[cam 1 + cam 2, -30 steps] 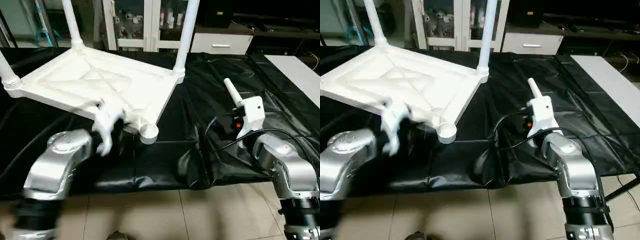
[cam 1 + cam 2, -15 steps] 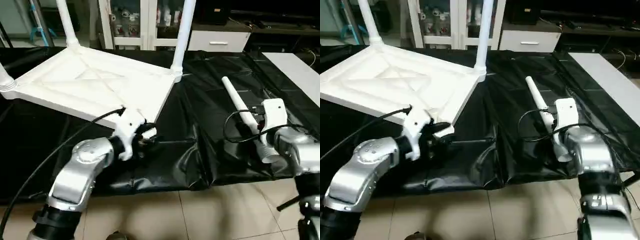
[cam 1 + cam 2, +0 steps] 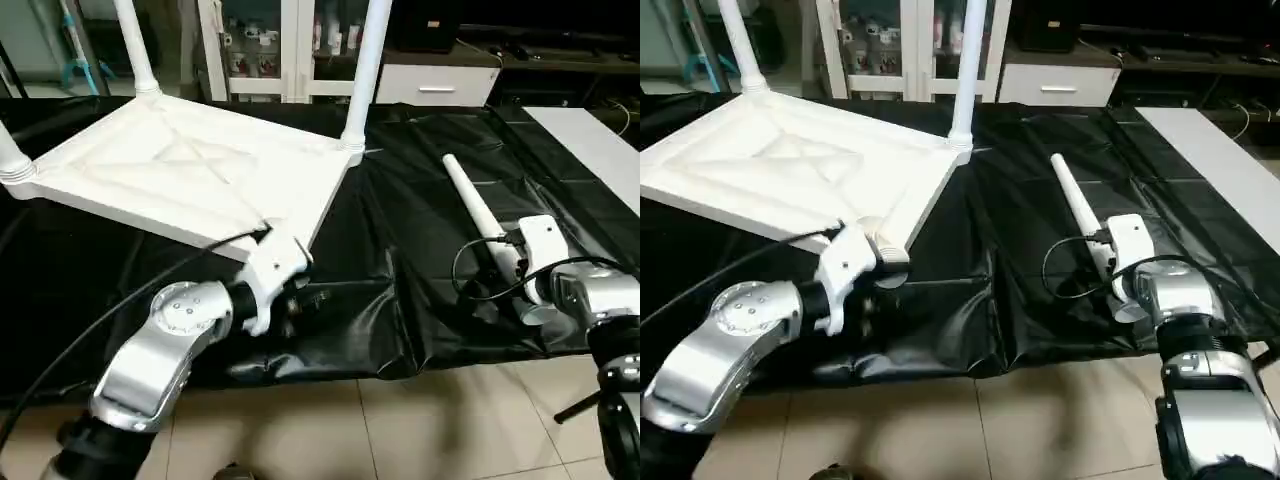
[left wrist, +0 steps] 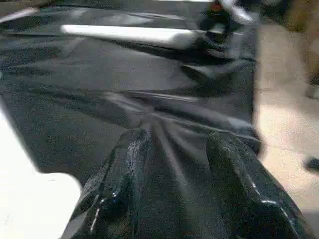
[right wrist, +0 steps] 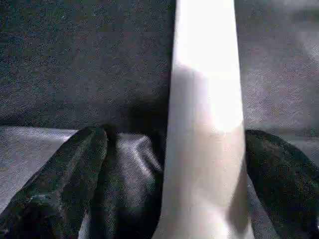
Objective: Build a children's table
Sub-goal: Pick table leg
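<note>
1. One loose leg [image 3: 478, 209] lies on the black counter [image 3: 420, 180], its fat end between my right claw [image 5: 174, 164] and its spread fingers [image 5: 60, 184], long axis running toward 11 o'clock.
2. My left claw [image 4: 174, 184], also spread and empty, sits just beside the near empty corner socket [image 3: 890, 257].
3. At 10 o'clock the upturned top [image 3: 190, 170] carries three legs; nothing blocks the path.

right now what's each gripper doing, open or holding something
Left gripper: open, empty, beside the tabletop's corner socket.
Right gripper: open, fingers either side of the loose table leg.
</note>
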{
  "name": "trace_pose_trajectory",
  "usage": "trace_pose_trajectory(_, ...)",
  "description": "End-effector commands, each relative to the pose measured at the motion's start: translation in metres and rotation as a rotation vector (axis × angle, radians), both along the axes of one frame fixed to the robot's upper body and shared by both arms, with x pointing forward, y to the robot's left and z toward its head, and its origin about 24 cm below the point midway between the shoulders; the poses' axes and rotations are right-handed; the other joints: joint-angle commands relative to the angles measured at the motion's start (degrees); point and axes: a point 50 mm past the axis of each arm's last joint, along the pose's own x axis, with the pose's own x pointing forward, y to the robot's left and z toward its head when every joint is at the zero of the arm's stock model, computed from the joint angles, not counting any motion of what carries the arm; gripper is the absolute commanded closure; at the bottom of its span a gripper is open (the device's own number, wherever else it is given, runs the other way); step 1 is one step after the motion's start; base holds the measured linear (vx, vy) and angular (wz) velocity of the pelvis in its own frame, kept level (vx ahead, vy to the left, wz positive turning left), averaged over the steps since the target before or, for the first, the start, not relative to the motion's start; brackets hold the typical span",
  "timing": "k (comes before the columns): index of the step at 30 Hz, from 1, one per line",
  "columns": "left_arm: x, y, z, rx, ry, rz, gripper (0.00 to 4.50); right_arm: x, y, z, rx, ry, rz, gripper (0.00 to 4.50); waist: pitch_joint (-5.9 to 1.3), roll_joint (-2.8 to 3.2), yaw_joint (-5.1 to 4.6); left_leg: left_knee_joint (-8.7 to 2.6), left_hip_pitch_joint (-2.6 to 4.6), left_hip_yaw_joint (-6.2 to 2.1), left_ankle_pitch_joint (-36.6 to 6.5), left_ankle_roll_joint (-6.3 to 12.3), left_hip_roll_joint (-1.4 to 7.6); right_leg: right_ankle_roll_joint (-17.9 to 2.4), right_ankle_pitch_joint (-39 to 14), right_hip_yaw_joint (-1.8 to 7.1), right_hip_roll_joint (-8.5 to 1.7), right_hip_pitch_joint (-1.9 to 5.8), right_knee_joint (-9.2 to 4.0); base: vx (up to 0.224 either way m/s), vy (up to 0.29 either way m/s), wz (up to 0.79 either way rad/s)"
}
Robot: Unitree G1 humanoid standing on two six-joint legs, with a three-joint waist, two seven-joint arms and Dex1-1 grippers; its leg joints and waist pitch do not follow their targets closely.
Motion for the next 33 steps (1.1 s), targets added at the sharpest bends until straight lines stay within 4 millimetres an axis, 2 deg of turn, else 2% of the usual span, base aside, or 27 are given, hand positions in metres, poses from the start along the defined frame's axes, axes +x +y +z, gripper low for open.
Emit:
trace_pose_trajectory(1,-0.005,-0.003,0.003,0.007,0.002,-0.044,2.18,-0.001,-0.005,0.003,0.022,0.022,-0.017,0.27,-3.77,-0.09,-0.40,-3.71,0.55,0.67,-11.73,-0.92,-0.17,-12.50,-8.29,1.27,-1.59,2.65,-3.66,0.000,0.000,0.00)
trace_pose_trajectory(5,-0.006,-0.003,0.007,0.023,-0.014,-0.055,2.18,0.000,-0.008,0.004,0.042,0.042,-0.028,0.40,-3.72,0.16,-0.47,-3.73,0.72,0.60,-14.13,-1.62,-0.11,-12.07,-11.70,1.27,-1.67,2.35,-3.87,0.000,0.000,0.00)
trace_pose_trajectory(6,-0.006,-0.003,0.007,0.023,-0.014,-0.055,2.18,0.000,-0.008,0.004,0.042,0.042,-0.028,0.65,-3.66,0.14,-0.47,-3.75,0.73,0.62,-14.50,-1.68,-0.14,-11.96,-12.14,1.26,-1.63,2.32,-4.00,0.000,0.000,0.00)
trace_pose_trajectory(9,-0.005,-0.003,0.009,0.031,-0.018,-0.059,2.18,0.000,-0.009,0.004,0.053,0.051,-0.028,0.81,-3.80,0.24,-0.39,-3.68,0.65,0.57,-13.70,-1.85,-0.15,-11.83,-10.92,1.27,-1.60,2.42,-3.80,0.000,0.000,0.00)
trace_pose_trajectory(14,-0.005,-0.002,0.011,0.033,-0.022,-0.071,2.18,-0.002,-0.011,0.002,0.068,0.076,-0.038,1.28,-3.92,0.06,-0.42,-3.57,0.54,0.64,-12.06,-1.49,-0.22,-12.44,-8.76,1.24,-1.48,2.55,-3.59,0.000,0.000,0.00)
trace_pose_trajectory(15,-0.005,-0.002,0.011,0.032,-0.021,-0.073,2.18,-0.003,-0.011,0.001,0.071,0.078,-0.041,1.36,-3.92,0.19,-0.37,-3.57,0.55,0.64,-11.94,-1.50,-0.20,-12.66,-8.40,1.24,-1.46,2.53,-3.55,0.000,0.000,0.00)
trace_pose_trajectory(18,-0.006,-0.004,0.012,0.021,-0.023,-0.084,2.18,-0.005,-0.013,-0.002,0.086,0.090,-0.061,1.55,-3.85,0.33,-0.33,-3.57,0.57,0.65,-12.79,-1.62,-0.22,-12.89,-9.09,1.23,-1.50,2.45,-3.60,0.000,0.000,0.00)
trace_pose_trajectory(19,-0.006,-0.004,0.013,0.018,-0.025,-0.084,2.18,-0.005,-0.013,-0.002,0.089,0.092,-0.064,1.73,-3.81,0.28,-0.33,-3.62,0.61,0.64,-13.47,-1.70,-0.20,-12.75,-9.76,1.22,-1.50,2.43,-3.69,0.000,0.000,0.00)
trace_pose_trajectory(23,-0.005,-0.004,0.014,0.017,-0.028,-0.076,2.18,-0.006,-0.014,-0.004,0.101,0.089,-0.083,1.98,-3.79,0.12,-0.33,-3.67,0.61,0.60,-14.10,-1.77,-0.19,-12.43,-10.80,1.20,-1.53,2.41,-3.82,0.000,0.000,0.00)
trace_pose_trajectory(28,0.002,-0.001,0.013,0.036,-0.040,-0.023,2.18,-0.002,-0.014,-0.002,0.127,0.002,-0.137,2.46,-3.74,0.05,-0.34,-3.70,0.66,0.56,-14.98,-2.09,-0.20,-11.71,-12.13,1.20,-1.58,2.27,-3.90,0.000,0.000,0.00)
trace_pose_trajectory(33,0.013,0.001,0.017,0.001,-0.068,0.071,2.18,0.007,-0.005,0.008,0.188,-0.119,-0.087,2.59,-3.88,-0.12,-0.40,-3.58,0.50,0.63,-13.92,-1.56,-0.25,-11.12,-11.00,1.27,-1.58,2.43,-3.90,0.000,0.000,0.00)
